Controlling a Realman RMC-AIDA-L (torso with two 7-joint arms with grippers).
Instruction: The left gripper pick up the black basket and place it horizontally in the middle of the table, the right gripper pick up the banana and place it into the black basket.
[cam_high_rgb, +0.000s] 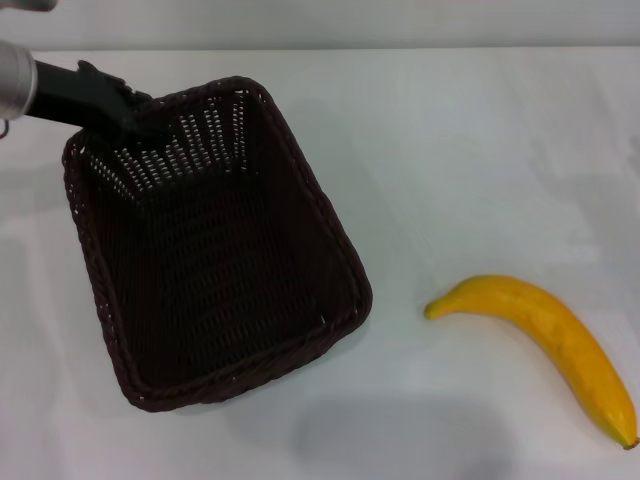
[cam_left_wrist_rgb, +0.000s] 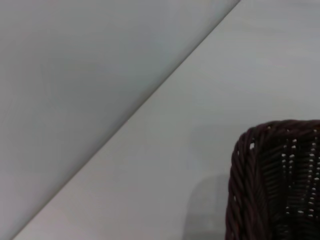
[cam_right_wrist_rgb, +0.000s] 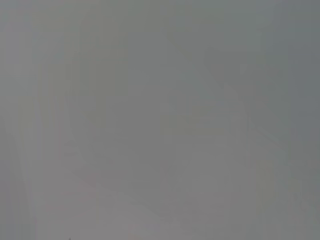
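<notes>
The black basket (cam_high_rgb: 240, 370) fills the left half of the head view, skewed, with its long side running from far left to near right. My left gripper (cam_high_rgb: 138, 112) reaches in from the far left and is closing on the braided rim at the basket's far end. A soft shadow lies on the table (cam_high_rgb: 480, 150) near the basket's front corner. One rounded corner of the basket (cam_left_wrist_rgb: 250, 180) shows in the left wrist view. The banana (cam_high_rgb: 555, 335) lies on the table at the near right, apart from the basket. The right gripper is out of view.
The white tabletop's far edge (cam_high_rgb: 400, 48) runs along the top of the head view, with a grey wall behind it. The right wrist view shows only a blank grey surface.
</notes>
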